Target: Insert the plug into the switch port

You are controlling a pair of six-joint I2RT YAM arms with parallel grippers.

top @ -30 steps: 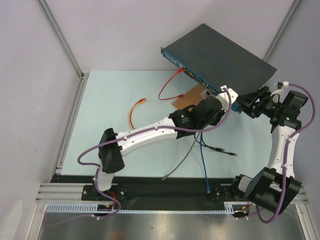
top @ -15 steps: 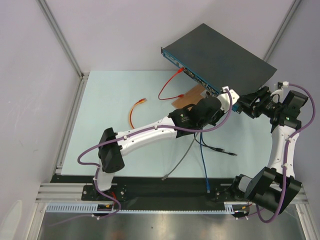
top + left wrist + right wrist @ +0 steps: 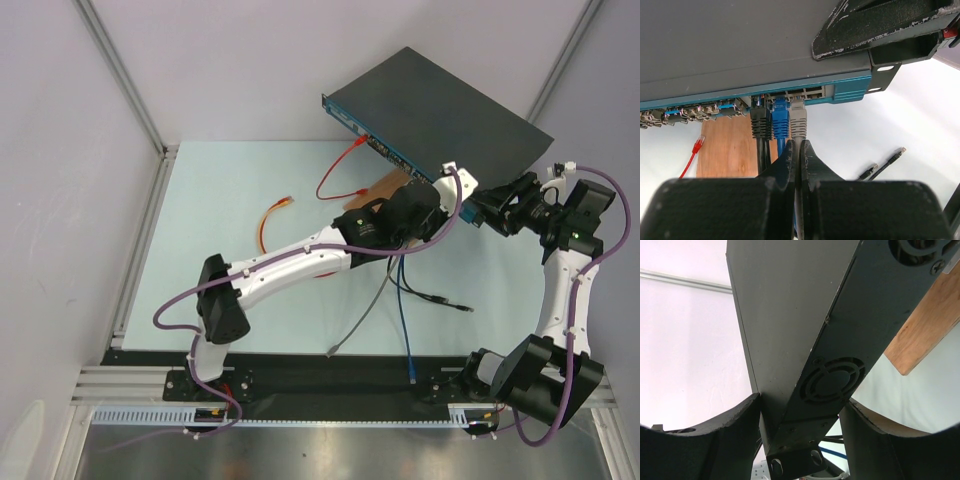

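Switch [image 3: 440,110] at 1 o'clock of the desk [image 3: 230,200] in the overhead view, blue face turned toward 7 o'clock, its right end clamped between the fingers of the right tool [image 3: 802,407]. Grey plug [image 3: 798,117] set in a socket near that end, with a blue plug [image 3: 780,117] and a black plug [image 3: 760,122] touching in a row at its 9 o'clock. Left tool [image 3: 797,150] at 6 o'clock of the grey plug, clenched on the grey cable [image 3: 797,141].

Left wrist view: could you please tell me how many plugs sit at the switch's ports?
3, side by side on the switch: a black plug, a blue plug and a grey plug, left to right. More may be hidden past the frame's left edge.
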